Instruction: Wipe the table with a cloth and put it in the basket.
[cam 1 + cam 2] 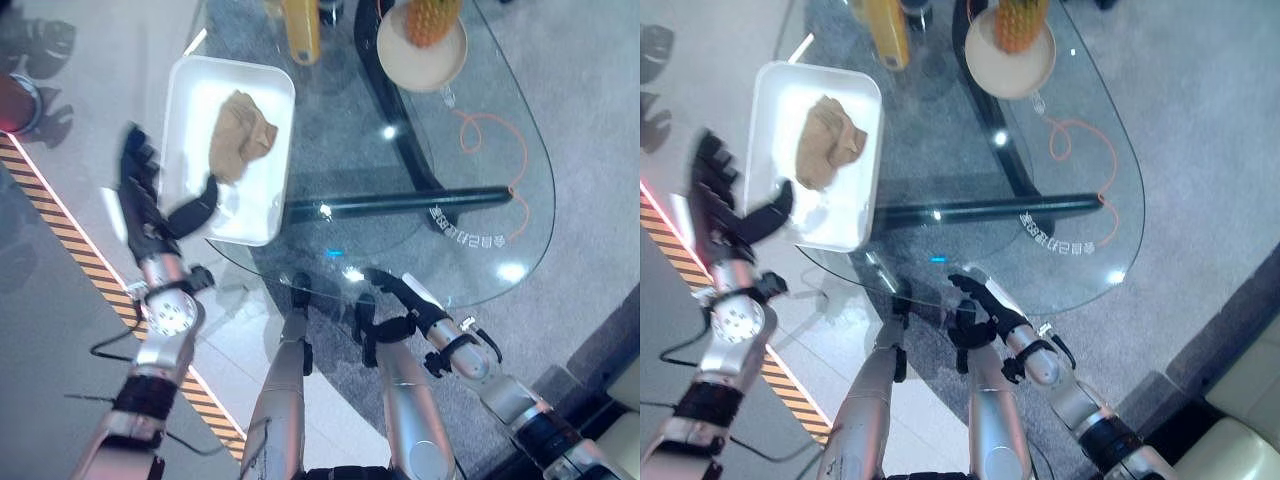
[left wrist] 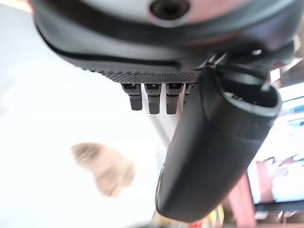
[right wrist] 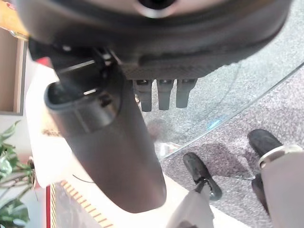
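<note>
Right now your right hand (image 1: 400,300) is hovering at the near edge of the glass table (image 1: 480,200) with its fingers relaxed and holding nothing, and your left hand (image 1: 140,205) is reaching beside the near left corner of the white basket (image 1: 190,90), fingers straight and thumb lying over its rim. The tan cloth (image 1: 240,135) is lying crumpled inside that basket, apart from both hands. Farther off you are seeing a pineapple (image 1: 432,20) standing on a pale plate (image 1: 445,65) and a yellow bottle (image 1: 301,30) beside it.
</note>
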Available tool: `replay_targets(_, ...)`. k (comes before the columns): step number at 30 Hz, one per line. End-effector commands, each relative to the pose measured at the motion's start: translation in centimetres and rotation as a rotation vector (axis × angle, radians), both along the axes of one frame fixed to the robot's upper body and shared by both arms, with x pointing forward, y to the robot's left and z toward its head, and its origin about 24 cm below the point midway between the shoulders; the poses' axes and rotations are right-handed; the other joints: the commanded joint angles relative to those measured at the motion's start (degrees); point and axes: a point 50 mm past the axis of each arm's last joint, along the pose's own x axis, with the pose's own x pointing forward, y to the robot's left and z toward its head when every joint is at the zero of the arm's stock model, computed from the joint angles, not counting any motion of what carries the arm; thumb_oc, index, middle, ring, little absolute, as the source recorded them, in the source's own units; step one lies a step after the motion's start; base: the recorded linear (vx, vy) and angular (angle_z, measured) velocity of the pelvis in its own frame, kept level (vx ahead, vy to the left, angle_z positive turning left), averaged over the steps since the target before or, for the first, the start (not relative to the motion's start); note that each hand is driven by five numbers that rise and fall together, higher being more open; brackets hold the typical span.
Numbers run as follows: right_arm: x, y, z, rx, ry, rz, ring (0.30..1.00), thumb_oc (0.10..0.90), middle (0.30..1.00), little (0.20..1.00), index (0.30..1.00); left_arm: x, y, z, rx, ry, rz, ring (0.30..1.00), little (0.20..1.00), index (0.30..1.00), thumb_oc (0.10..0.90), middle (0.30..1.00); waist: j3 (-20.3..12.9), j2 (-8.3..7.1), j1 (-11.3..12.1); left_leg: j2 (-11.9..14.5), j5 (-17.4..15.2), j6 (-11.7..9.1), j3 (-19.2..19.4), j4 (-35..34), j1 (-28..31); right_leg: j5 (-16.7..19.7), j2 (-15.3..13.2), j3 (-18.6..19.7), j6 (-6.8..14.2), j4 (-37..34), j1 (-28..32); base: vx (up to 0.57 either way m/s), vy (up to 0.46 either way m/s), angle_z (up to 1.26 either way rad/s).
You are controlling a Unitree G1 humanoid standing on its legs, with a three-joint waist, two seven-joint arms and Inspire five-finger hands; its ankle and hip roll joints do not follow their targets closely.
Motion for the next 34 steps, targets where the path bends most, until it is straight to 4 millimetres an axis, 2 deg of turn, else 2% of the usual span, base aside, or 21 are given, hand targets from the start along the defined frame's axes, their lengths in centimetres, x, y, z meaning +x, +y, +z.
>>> replay_targets(1,-0.5,0.7,0.5,0.139,-0.034,0.02,0.9,0.8,0.9,0.9,0.9,-0.9,-0.3,-2.1,-0.116,0.105,-0.091,0.9,0.9,0.9,0.8,0.9,-4.27,-1.77,1.06,-5.32,-9.35,3.42,0.8,5.31,6.19,9.2,1.95,2.74,1.47,-15.68,8.04,0.05,-0.064,0.08)
replay_targets(3,-0.9,0.2,-0.5,0.153,0.015,-0.012,0.9,0.8,0.9,0.9,0.9,-1.9,-0.2,-4.5,-0.145,0.201,-0.097,0.9,0.9,0.9,0.8,0.9,-5.85,-1.84,1.18,-5.28,-9.54,3.28,0.52,4.56,7.91,9.39,1.61,2.56,1.55,-16.92,10.14,0.06,-0.063,0.06)
replay_targets(5,-1.9,-0.2,-2.3,0.159,0.086,-0.06,0.9,0.8,0.9,0.9,0.9,-3.9,-0.2,-8.4,-0.215,0.367,-0.102,0.9,0.9,0.9,0.8,0.9,-8.39,-2.08,1.32,-4.92,-9.52,3.02,0.27,3.12,10.48,9.85,1.22,2.03,1.58,-19.17,13.38,0.06,-0.084,0.0)
replay_targets(9,-4.2,-0.8,-5.4,0.341,0.282,-0.185,0.9,0.8,0.9,0.9,0.9,-8.4,-0.2,-14.8,-0.336,0.659,-0.099,0.9,0.9,0.9,0.8,0.9,-13.12,-2.75,1.46,-4.33,-9.58,2.56,-0.21,-0.21,16.07,10.21,0.97,1.57,1.82,-23.05,19.6,0.08,-0.074,0.01)
replay_targets(13,-6.7,-0.5,-9.3,0.269,0.473,-0.238,0.9,0.8,0.9,0.9,0.9,-12.4,-2.0,-19.7,-0.409,0.921,-0.14,0.9,0.9,0.9,0.8,0.9,-17.96,-3.05,1.34,-3.49,-9.89,2.59,0.11,-2.12,20.09,10.28,0.72,1.01,2.07,-24.86,23.55,0.11,-0.038,0.11)
replay_targets(19,-9.5,-0.6,-13.3,0.232,0.736,-0.298,0.9,0.8,0.9,0.9,0.9,-15.9,-3.2,-23.2,-0.467,1.203,-0.184,0.9,0.9,0.9,0.8,0.9,-23.93,-3.16,1.15,-2.44,-10.43,2.56,0.34,-4.61,25.11,10.06,1.0,1.5,2.07,-27.13,28.25,0.1,-0.04,0.04)
replay_targets(27,-13.0,-1.1,-16.1,0.189,0.983,-0.388,0.9,0.8,0.9,0.9,0.9,-17.1,-4.1,-24.2,-0.501,1.28,-0.228,0.9,0.9,0.9,0.8,0.9,-26.86,-2.32,0.83,-1.21,-10.77,2.12,1.32,-7.25,28.83,10.62,0.9,2.1,2.28,-30.25,31.57,0.04,-0.006,-0.07)
replay_targets(34,-13.9,-1.4,-16.6,0.21,1.042,-0.412,0.9,0.8,0.9,0.9,0.9,-17.9,-3.5,-24.4,-0.529,1.305,-0.228,0.9,0.9,0.9,0.8,0.9,-28.16,-1.64,0.61,-0.29,-10.8,1.83,2.16,-8.02,30.33,10.5,0.71,2.39,2.22,-30.65,32.75,0.03,0.001,-0.07)
